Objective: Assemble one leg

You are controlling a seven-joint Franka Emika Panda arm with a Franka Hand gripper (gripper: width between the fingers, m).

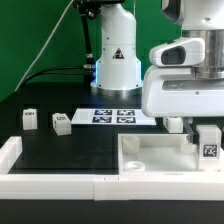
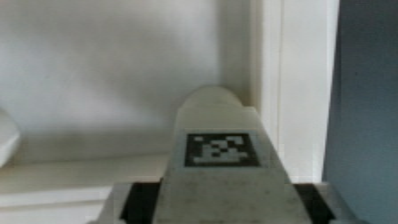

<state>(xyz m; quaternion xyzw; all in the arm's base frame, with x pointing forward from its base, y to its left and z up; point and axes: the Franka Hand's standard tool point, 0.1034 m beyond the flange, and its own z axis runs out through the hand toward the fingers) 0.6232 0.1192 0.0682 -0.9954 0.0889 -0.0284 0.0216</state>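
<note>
Exterior view: the gripper (image 1: 207, 140) stands at four o'clock of the scene, over the white tray-like tabletop (image 1: 140, 158), with its fingers clamped on one leg (image 1: 209, 143). The leg hangs upright, long axis vertical, marker tag facing the camera. Two loose legs (image 1: 30, 120) (image 1: 62, 123) rest on the black table (image 1: 70, 150) at nine o'clock, near each other. The marker board (image 1: 113, 116) lies at the centre, before the arm's base (image 1: 116, 62).

Wrist view: the held leg (image 2: 221, 150) points away from the camera, its rounded end close to the tabletop's wall (image 2: 267, 60).
</note>
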